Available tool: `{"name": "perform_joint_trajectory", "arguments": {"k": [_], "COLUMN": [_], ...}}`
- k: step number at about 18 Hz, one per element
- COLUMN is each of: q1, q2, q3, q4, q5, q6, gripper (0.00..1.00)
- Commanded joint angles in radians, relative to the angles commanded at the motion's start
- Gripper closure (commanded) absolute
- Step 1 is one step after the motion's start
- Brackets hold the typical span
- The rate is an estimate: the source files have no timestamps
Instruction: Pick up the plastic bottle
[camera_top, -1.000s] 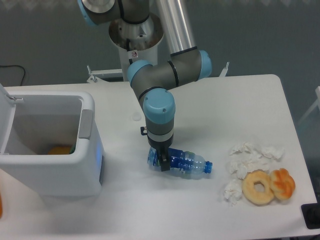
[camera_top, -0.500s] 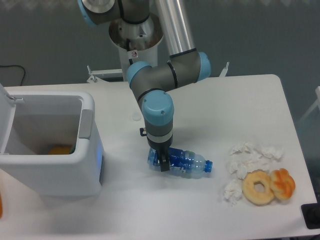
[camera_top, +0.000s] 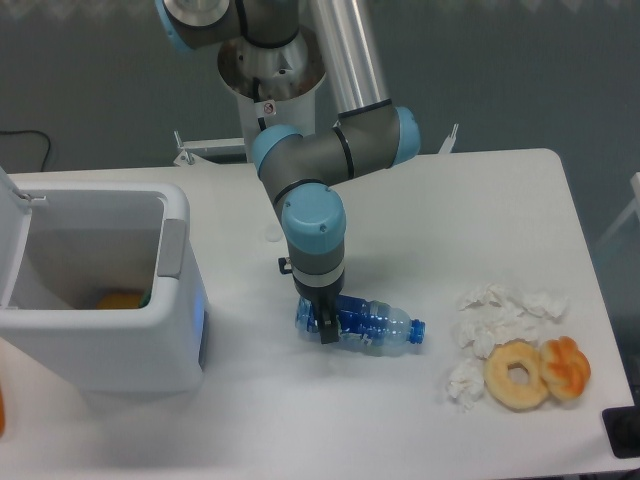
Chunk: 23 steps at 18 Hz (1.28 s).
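Observation:
The plastic bottle lies on its side on the white table, blue cap pointing right, clear body with a blue label. My gripper points straight down over the bottle's left end. Its fingers straddle the body, with one dark finger showing in front of the bottle. The jaws are open around the bottle, which still rests on the table. The far finger is hidden behind the bottle and wrist.
An open white bin stands at the left with an orange item inside. Crumpled white tissues, a doughnut and an orange pastry lie at the right front. The robot base stands behind.
The arm's wrist has barely moved. The bottle has stayed nearly in place on the table.

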Motion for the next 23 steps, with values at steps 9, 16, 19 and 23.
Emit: {"name": "perform_joint_trajectory", "arguments": {"k": [9,16,19,23], "q1": [0.000,0.002,0.015,0.023], "q2": [0.000,0.020,0.049,0.074], "q3": [0.012,0.037,0.047,0.110], "q4": [-0.002,-0.011,-0.049,-0.120], "q5": [0.006,0.005,-0.001,-0.012], "q6": [-0.018,-0.023,-0.052,-0.176], "gripper": [0.30,0.30,0.29,0.29]}}
